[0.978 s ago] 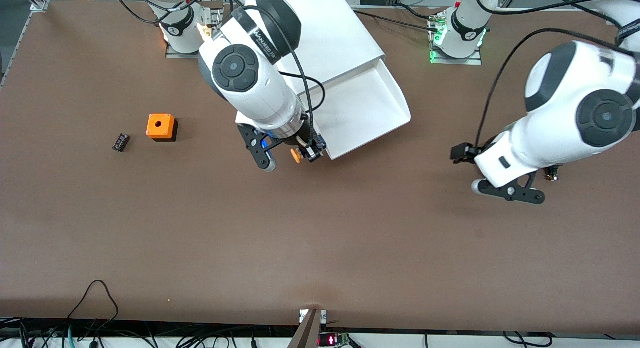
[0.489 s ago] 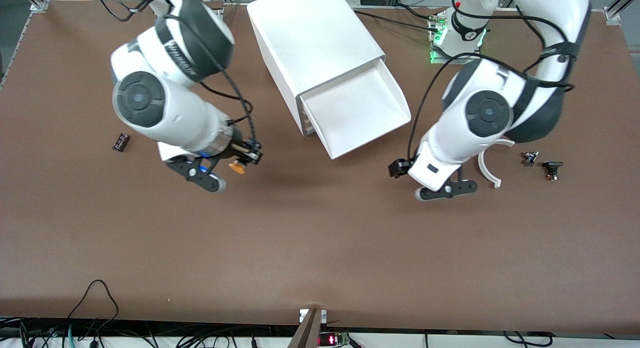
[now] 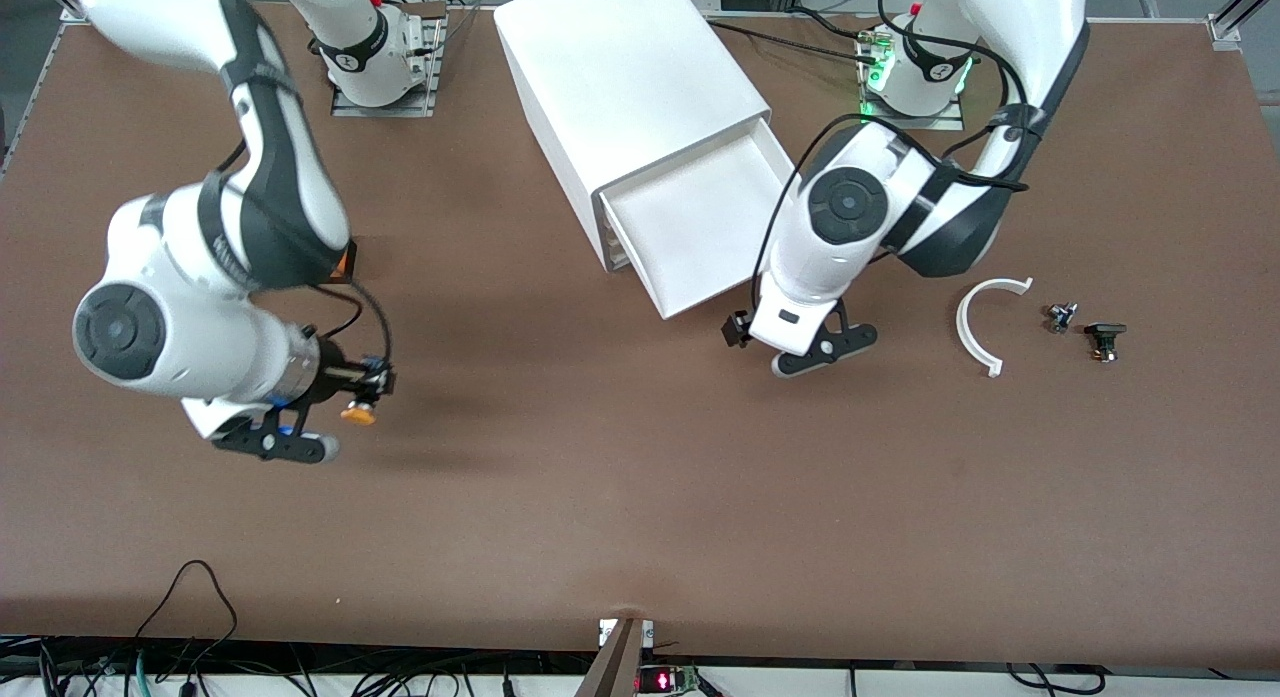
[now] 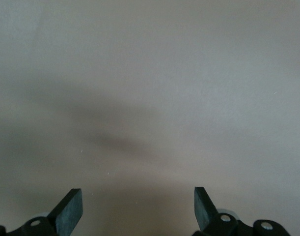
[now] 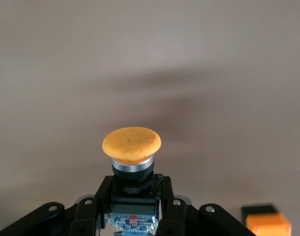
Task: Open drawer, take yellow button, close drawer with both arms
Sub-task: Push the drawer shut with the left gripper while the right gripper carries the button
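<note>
Front view: right claw (image 3: 352, 402) has swung off w/ the button (image 3: 357, 413) pinched tight, now over tabletop (image 3: 600, 497) at right arm's end. Left claw (image 3: 775, 352), spread wide & empty, has moved down beside the open drawer (image 3: 700, 227), likely to shut it.

table (image 3: 640, 497): brown, matte | cables (image 3: 190, 667): along near edge

Orange-capped button (image 5: 131, 143) aloft over table; white top drawer (image 3: 700, 222) open.
</note>
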### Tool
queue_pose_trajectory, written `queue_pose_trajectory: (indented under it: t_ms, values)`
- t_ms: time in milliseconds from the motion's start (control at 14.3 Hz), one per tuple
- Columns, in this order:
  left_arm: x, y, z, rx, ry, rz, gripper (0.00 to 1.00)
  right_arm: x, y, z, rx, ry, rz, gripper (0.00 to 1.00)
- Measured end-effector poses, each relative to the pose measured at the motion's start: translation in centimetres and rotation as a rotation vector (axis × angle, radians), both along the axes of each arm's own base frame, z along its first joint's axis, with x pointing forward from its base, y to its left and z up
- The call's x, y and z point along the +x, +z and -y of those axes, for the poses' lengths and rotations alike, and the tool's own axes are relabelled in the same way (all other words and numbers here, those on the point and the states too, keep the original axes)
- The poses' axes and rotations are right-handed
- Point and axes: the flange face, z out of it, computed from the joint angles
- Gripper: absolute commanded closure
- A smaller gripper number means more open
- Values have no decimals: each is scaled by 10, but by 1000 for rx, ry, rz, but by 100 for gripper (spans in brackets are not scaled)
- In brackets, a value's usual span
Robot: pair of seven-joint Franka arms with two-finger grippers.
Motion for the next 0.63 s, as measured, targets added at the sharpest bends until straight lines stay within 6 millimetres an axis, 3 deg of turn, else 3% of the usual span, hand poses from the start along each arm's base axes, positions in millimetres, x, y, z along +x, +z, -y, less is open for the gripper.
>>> queue_pose_trajectory:
  t_ms: [349,629]
  values:
    - [-50,-16,44,3,-78,-53,0,4,-102,56,2,70,54,100]
    - [-73,-6,59,29,-115,-91,0,-11,-158,93,-5,92,72,100]
